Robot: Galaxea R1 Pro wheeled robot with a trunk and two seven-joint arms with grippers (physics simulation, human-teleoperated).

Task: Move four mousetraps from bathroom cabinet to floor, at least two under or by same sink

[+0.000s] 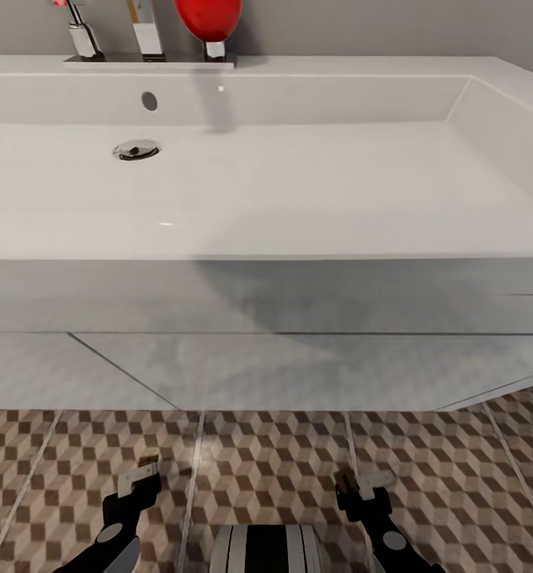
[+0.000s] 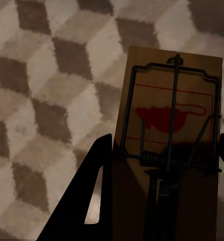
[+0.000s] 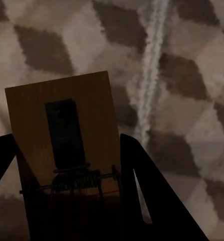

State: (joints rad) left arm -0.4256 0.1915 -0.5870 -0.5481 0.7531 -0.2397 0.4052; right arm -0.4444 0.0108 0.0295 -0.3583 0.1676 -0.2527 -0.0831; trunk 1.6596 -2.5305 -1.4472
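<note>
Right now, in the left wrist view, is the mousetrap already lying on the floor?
No, the mousetrap is held between the left gripper's fingers, above the bathroom floor.

White sink (image 1: 298, 199), chrome drain (image 1: 136, 149), red bottle (image 1: 208, 17)

Both arms low and forward, left gripper (image 1: 142, 477) and right gripper (image 1: 362, 487) each clamped on a mousetrap (image 2: 167, 135).

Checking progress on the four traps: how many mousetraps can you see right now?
2. One mousetrap is clamped in the left gripper, another in the right gripper, both above the tiled floor. Others may be out of view.
</note>
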